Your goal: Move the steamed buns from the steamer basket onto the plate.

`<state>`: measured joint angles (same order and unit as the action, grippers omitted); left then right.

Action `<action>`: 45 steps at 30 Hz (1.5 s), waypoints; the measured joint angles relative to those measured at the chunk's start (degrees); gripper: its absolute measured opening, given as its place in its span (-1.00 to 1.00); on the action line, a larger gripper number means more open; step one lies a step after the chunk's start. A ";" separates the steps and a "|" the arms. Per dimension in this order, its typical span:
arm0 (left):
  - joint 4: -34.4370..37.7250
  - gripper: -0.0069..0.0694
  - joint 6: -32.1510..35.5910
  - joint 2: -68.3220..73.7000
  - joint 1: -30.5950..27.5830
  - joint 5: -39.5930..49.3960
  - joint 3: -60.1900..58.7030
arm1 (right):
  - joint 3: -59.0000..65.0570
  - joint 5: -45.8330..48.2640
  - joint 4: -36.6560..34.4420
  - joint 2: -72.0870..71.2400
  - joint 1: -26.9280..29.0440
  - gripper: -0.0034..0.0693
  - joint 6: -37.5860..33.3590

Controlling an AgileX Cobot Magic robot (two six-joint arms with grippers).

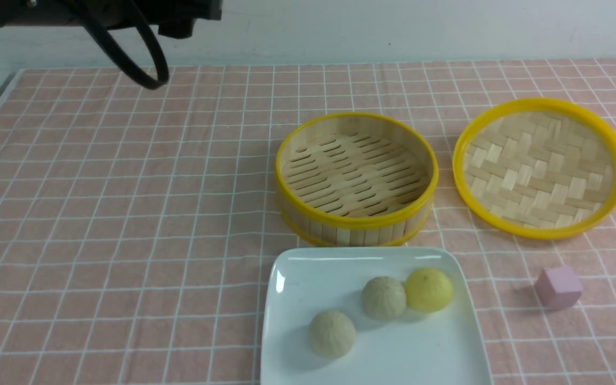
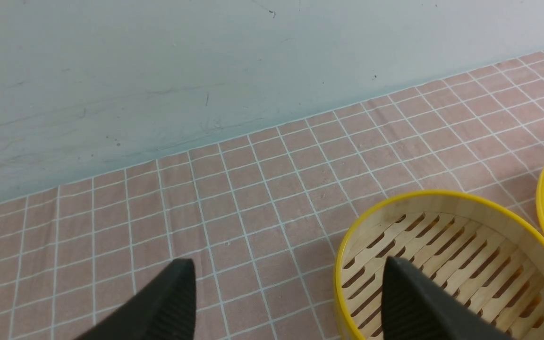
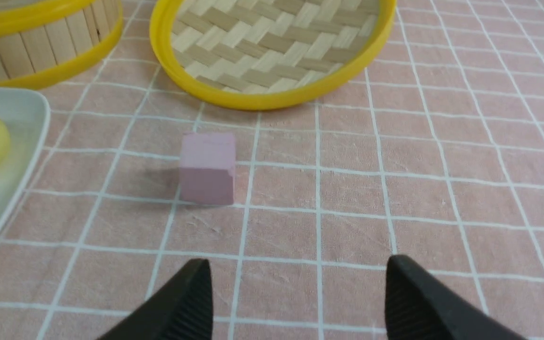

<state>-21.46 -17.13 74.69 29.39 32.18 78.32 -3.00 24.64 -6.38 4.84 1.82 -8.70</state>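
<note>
Both pincers stand wide open and hold nothing. The left pincer (image 2: 286, 269) hangs over the worktop (image 1: 126, 214) beside the steamer basket (image 1: 356, 222), and the right pincer (image 3: 298, 264) is low near the pink cube (image 3: 207, 167). The plate (image 1: 308, 267) lies just in front of the basket and carries all three steamed buns (image 1: 384, 298); the yellow one touches a beige one. The slatted floor of the basket is bare. The task is still under way, but no bun is left to move.
</note>
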 joint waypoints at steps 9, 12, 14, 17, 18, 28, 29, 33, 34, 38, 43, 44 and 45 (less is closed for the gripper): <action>-0.17 0.55 0.00 0.00 0.00 0.00 0.00 | 0.36 2.32 0.00 -2.48 0.13 0.43 0.00; -0.17 0.55 0.00 0.00 0.00 0.00 0.00 | 1.16 1.88 0.00 -2.48 0.13 0.43 0.00; -0.17 0.55 0.00 0.00 0.00 0.00 0.00 | 2.42 1.56 -0.05 -2.48 0.13 0.43 0.00; -0.17 0.55 0.00 0.00 0.00 0.00 0.00 | 3.17 -0.02 -0.26 -2.90 0.13 0.43 0.00; -0.17 0.55 0.00 0.00 0.00 0.05 0.00 | 3.38 -0.96 -0.26 -3.40 0.13 0.43 0.00; -0.17 0.54 0.00 0.00 0.00 0.05 0.00 | 3.65 -2.07 -0.41 -4.95 0.13 0.43 0.00; -0.17 0.53 0.00 0.00 0.00 0.05 0.00 | 3.65 -2.07 -0.41 -4.95 0.13 0.43 0.00; -0.17 0.53 -0.04 0.00 0.00 0.05 0.00 | 3.65 -2.07 -0.41 -4.95 0.13 0.43 0.00; -0.17 0.53 -0.13 0.00 0.00 0.05 0.00 | 3.65 -2.07 -0.41 -4.95 0.13 0.43 0.00; -0.17 0.52 -0.19 0.00 0.00 0.05 0.00 | 3.65 -2.07 -0.41 -4.95 0.13 0.43 0.00; -0.17 0.52 -0.19 0.00 0.00 0.98 0.00 | 3.65 -2.07 -0.41 -4.95 0.13 0.43 0.00; -0.17 0.52 -0.19 0.00 0.00 1.38 0.00 | 3.65 -2.07 -0.41 -4.95 0.13 0.43 0.00; -0.17 0.52 -0.19 0.00 0.00 1.77 0.00 | 3.65 -2.07 -0.41 -4.95 0.13 0.43 0.00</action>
<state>-21.63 -17.32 74.69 29.39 33.96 78.32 0.65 22.57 -6.79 -0.10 1.95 -8.70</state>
